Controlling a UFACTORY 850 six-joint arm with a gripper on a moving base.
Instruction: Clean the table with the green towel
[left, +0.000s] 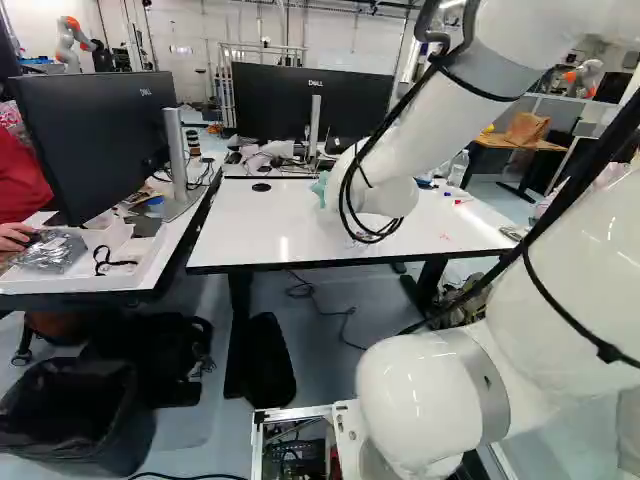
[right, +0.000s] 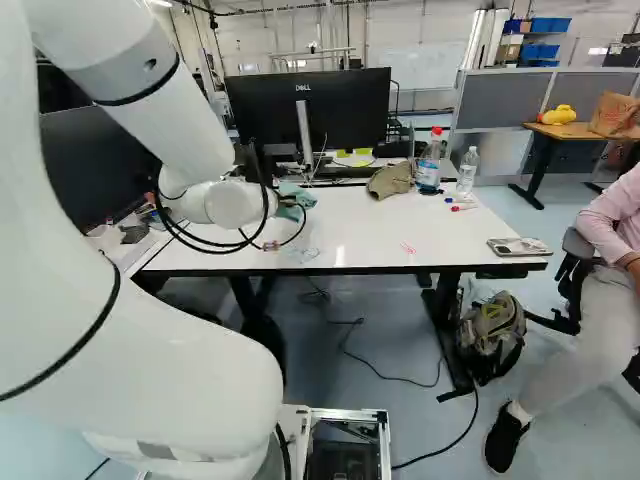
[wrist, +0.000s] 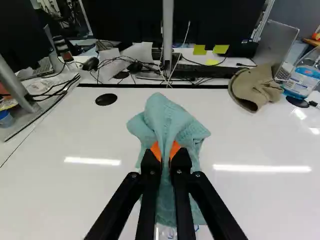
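Left of centre in the right base view, green towel (right: 296, 195) over the white table (right: 370, 225), held by the gripper (wrist: 167, 151). The wrist view shows both orange-padded fingers closed on the bunched cloth from two sides; its long axis follows the gripper's reach, one lobe spreading ahead of the fingertips, the other trailing beneath the fingers. Contact between cloth and tabletop cannot be confirmed. Red marks (right: 408, 247), right of the towel in the right base view and nearer the table's front edge, set the probable direction of the next stroke: sideways and back toward the base, cloth pressed flat. Farther back, right of the towel in that view, lie a khaki cap (right: 390, 180), a red-capped bottle (right: 429, 165) and a clear bottle (right: 467, 172); a wide sweep could topple the bottles. A phone-like object (right: 518, 246) occupies the front right corner. Ahead of the gripper, beyond a black disc (wrist: 106, 99), loose cables (wrist: 120, 61) could snag the cloth. Wiping appears to be at an early stage.
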